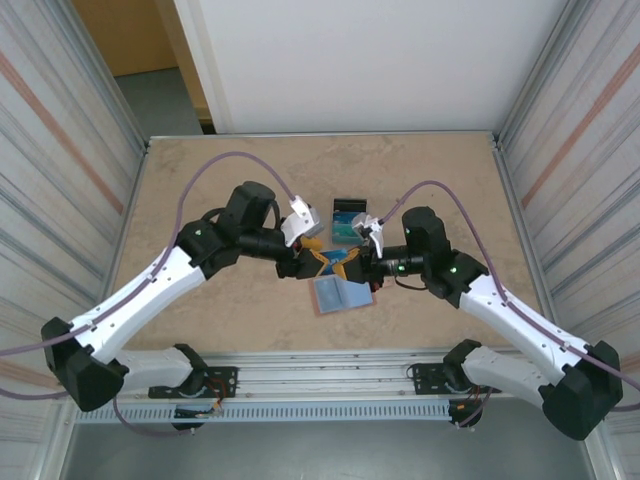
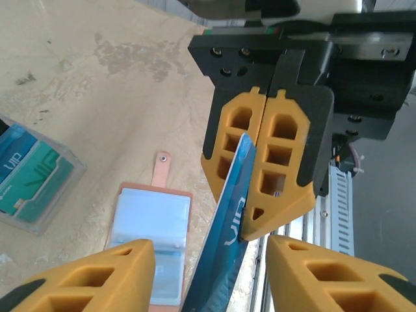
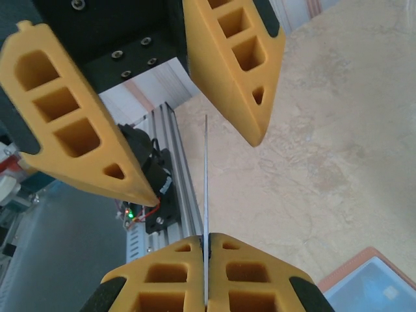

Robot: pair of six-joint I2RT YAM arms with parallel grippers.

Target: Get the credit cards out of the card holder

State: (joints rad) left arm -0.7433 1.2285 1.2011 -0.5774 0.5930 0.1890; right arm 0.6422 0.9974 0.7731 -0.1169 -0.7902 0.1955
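**Item: one blue card, held in mid-air between two grippers**

**Held item.** The blue card (image 2: 227,227) is marked "VIP". The right gripper (image 3: 206,246) is clamped tight on one end of it. The right wrist view shows the card edge-on, as a thin line rising from the closed jaws up the centre of the frame.

**Second pincer.** The left gripper (image 2: 211,260) stands moderately wide. One finger sits on each side of the card's free end, with a gap showing on both sides, so it touches nothing.

**Key relation.** The card's long axis runs from the right gripper straight into the mouth of the left. Its flat faces are turned toward the left fingers. The right arm has the card and the left arm straddles it. Judged from this, closing the left jaws would meet the card squarely.

**Card holder** (image 2: 153,224). It lies open on the table (image 2: 97,84), in the lower centre of the top view just beneath the meeting grippers, with its snap tab pointing away from the left wrist camera.

**Also present.** A clear stand (image 2: 45,224) with teal and blue cards in it sits at the left edge of the left wrist view.

**Not determinable.**
- Whether any cards remain behind the holder's glossy light-blue panels.
- The holder's near edge, which is cut off by a left finger.
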